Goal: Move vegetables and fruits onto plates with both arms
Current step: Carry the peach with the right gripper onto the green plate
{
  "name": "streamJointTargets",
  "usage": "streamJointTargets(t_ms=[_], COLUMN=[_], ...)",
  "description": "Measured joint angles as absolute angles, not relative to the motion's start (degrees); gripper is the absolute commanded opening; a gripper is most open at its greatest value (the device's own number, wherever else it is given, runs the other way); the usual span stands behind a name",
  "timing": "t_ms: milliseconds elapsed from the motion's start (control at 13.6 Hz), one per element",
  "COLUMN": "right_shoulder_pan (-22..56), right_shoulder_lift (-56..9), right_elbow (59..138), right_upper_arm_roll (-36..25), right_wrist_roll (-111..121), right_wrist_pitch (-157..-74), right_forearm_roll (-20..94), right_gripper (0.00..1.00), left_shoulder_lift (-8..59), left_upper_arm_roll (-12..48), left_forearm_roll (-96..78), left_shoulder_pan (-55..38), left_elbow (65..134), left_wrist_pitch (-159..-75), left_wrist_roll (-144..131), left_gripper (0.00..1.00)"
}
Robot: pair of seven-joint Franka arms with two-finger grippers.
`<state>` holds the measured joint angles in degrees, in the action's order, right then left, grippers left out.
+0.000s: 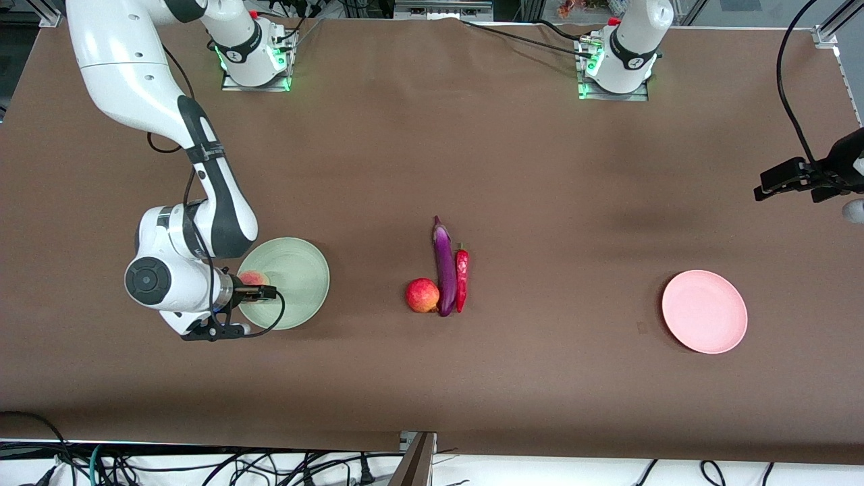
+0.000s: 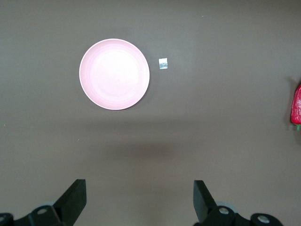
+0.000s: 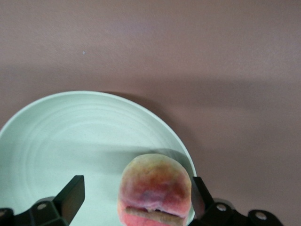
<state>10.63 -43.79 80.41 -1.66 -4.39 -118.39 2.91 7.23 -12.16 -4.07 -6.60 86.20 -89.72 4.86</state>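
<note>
The pale green plate lies toward the right arm's end of the table. A fuzzy orange-pink peach rests on it near the rim. My right gripper hangs low over that plate, open. The peach sits between its spread fingers, close against one of them. At mid-table lie the purple eggplant, the red chili and the round red fruit, side by side. My left gripper is open and empty, up over bare table. The pink plate holds nothing.
A brown cloth covers the table. A small pale tag lies beside the pink plate. The chili's stem end shows at the edge of the left wrist view. Cables run along the table edge nearest the front camera.
</note>
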Motion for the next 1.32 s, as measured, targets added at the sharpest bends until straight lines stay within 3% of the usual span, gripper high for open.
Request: streamJointTargets(t_ms=[513,1026,1319], right_shoulder_pan=[11.7,15.4,17.7], right_shoulder_lift=[-42.2,-41.0,-40.9], right_elbow=[80.1,80.1,79.1], right_upper_arm_roll=[-0.8,-0.6,-0.6], right_wrist_roll=[-4.5,-4.7,-6.8], right_wrist_pitch=[-118.4,-118.4,-118.8], right_forearm_roll=[2.9,3.0,3.0], right_gripper=[1.0,1.0,1.0], left_shoulder_lift=[8.4,15.3,15.9], left_upper_arm_roll=[-11.8,-11.4,-11.3], left_forearm_roll=[-10.5,-10.5,-10.5], left_shoulder_pan=[-6.3,-7.0,-7.9], left_elbow=[86.2,86.3,86.1], left_wrist_pitch=[-89.5,-89.2,-88.5], left_wrist_roll=[4.9,4.9,4.9], left_gripper=[1.0,1.0,1.0])
